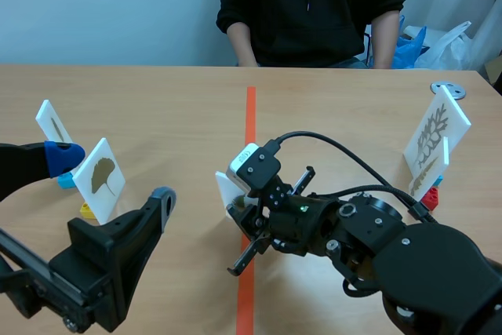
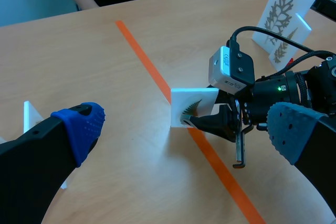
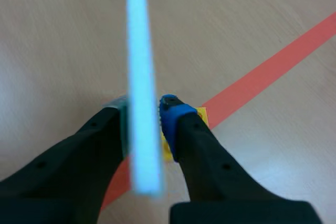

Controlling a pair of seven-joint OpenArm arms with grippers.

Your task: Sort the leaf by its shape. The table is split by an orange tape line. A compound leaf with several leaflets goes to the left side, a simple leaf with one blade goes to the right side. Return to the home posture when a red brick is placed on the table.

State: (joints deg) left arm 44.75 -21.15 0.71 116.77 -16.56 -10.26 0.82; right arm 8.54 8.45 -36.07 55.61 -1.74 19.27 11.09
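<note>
Right claw (image 3: pixel 146 109) pinches the white leaf card (image 3: pixel 137 51) upright between its pads, directly over the orange tape line (image 3: pixel 273 66); placing seems in hand; next, carry it clear to its leaf's proper side; left claw (image 2: pixel 186 124) hangs spread.

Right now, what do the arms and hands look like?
Left arm and right arm are black. Left hand: thick fingers, blue dotted pads. Right arm carries a white camera box, a looping black cable and a small green light.
</note>
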